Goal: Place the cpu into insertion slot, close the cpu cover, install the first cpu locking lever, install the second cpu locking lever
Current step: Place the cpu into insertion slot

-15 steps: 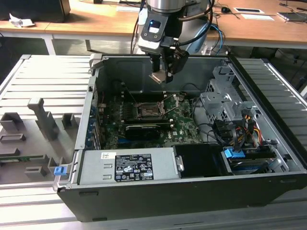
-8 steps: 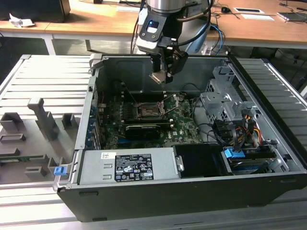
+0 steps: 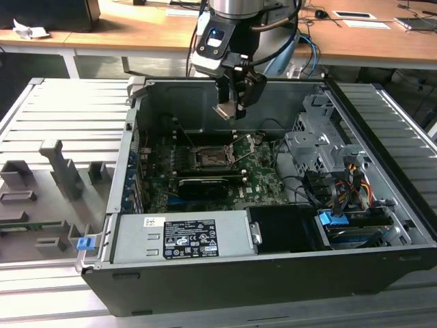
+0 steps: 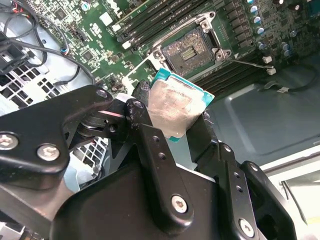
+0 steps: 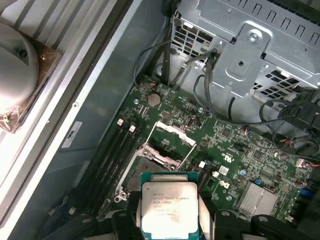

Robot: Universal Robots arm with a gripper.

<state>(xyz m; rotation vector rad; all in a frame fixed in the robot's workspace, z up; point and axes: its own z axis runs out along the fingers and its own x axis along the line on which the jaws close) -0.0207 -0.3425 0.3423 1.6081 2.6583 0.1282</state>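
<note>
cpu [image 5: 169, 207]: clamped by its edges, held well above slot [image 4: 189, 50]
gripper [image 4: 174, 116]: closed on cpu, apart from slot
slot: bare
cover [image 5: 175, 134]: raised at slot's edge

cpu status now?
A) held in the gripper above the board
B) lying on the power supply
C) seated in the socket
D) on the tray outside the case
A: the cpu is clamped in the gripper, clear of the socket, which sits bare.
</note>
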